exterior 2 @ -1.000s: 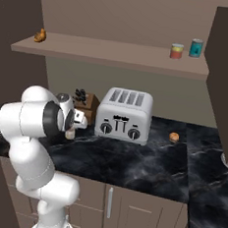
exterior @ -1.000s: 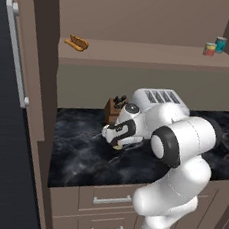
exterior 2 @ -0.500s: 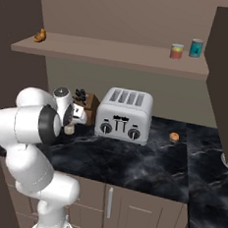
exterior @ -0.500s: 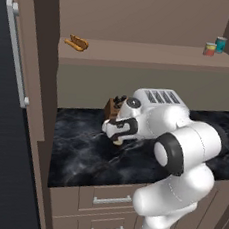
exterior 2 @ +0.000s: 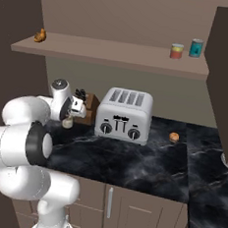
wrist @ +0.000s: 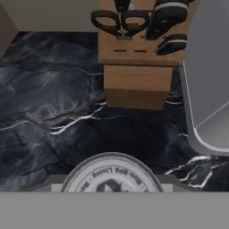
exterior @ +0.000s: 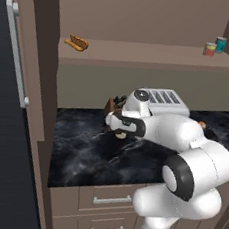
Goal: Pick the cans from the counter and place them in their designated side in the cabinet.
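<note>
My gripper [exterior: 120, 129] is shut on a small cream-yellow can [exterior: 120, 134] just above the black marble counter [exterior: 82, 148], in front of the knife block. From the right the can [exterior 2: 67, 123] hangs under the hand, left of the toaster. In the hand view its round printed lid [wrist: 112, 176] sits at the bottom, with the counter [wrist: 44, 103] beyond. A red-orange can [exterior: 210, 49] [exterior 2: 177, 51] stands at the right end of the cabinet's shelf board [exterior: 143, 53] [exterior 2: 112, 52], beside a teal can [exterior 2: 196, 47].
A silver toaster [exterior 2: 124, 114] [exterior: 163, 98] stands right of the hand, and a wooden knife block [wrist: 134, 67] [exterior 2: 88, 108] just behind it. A small orange item [exterior 2: 174, 137] lies right of the toaster. A pastry [exterior: 77, 43] lies at the shelf's left end. A tall dark unit [exterior: 4, 124] borders the left.
The hand has risen a little and drawn toward the knife block, with the cream-yellow can still in its grip. The upper arm has swung lower.
</note>
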Available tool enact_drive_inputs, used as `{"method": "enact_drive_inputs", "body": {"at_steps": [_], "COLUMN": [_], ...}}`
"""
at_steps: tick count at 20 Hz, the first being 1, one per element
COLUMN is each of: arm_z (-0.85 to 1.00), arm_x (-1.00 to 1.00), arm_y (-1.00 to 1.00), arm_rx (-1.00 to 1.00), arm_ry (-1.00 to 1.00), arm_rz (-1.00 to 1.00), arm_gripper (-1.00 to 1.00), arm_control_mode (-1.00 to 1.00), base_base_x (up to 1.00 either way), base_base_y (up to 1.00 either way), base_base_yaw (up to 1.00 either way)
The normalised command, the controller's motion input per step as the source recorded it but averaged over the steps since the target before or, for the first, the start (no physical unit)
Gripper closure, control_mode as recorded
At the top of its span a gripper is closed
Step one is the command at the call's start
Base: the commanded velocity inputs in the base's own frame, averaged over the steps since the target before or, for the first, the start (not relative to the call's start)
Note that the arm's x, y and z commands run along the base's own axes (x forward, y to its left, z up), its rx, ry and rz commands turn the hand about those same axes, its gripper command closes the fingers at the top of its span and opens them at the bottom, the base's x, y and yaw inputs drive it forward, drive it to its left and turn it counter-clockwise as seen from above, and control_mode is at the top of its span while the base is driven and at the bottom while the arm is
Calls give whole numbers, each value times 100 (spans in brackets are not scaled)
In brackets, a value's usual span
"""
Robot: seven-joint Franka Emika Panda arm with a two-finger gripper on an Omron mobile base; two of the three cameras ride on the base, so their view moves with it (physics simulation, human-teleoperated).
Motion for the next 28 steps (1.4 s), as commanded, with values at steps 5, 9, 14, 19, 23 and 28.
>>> {"method": "enact_drive_inputs", "body": {"at_steps": [5, 9, 14, 19, 23, 28], "arm_z": [56, 56, 52, 49, 49, 49], "arm_x": [-25, -27, -31, -31, -29, -27], "arm_y": [-9, -8, -9, -8, -9, -9], "arm_rx": [3, 4, 4, 3, 4, 4], "arm_ry": [-2, -3, -4, -4, -5, -5], "arm_rz": [0, 0, 0, 0, 0, 0], "arm_gripper": [100, 100, 100, 100, 100, 100], "arm_control_mode": [-100, -100, -100, -100, -100, -100], "base_base_x": [0, 0, 0, 0, 0, 0], "base_base_y": [0, 0, 0, 0, 0, 0], "base_base_yaw": [0, 0, 0, 0, 0, 0]}}
